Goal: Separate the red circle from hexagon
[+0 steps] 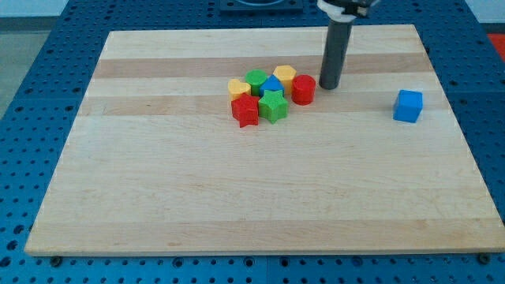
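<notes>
Rod contact sits at the view's right of the cluster: my tip stands just beside the red circle, on its right, too close to tell if they touch. With no gripper fitted, nothing is grasped. That red circle touches the yellow hexagon at its upper left. Packed against them are a blue block, a green block, a yellow heart, a green star and a red star. Well apart, toward the right of the wooden table, lies a blue cube.
</notes>
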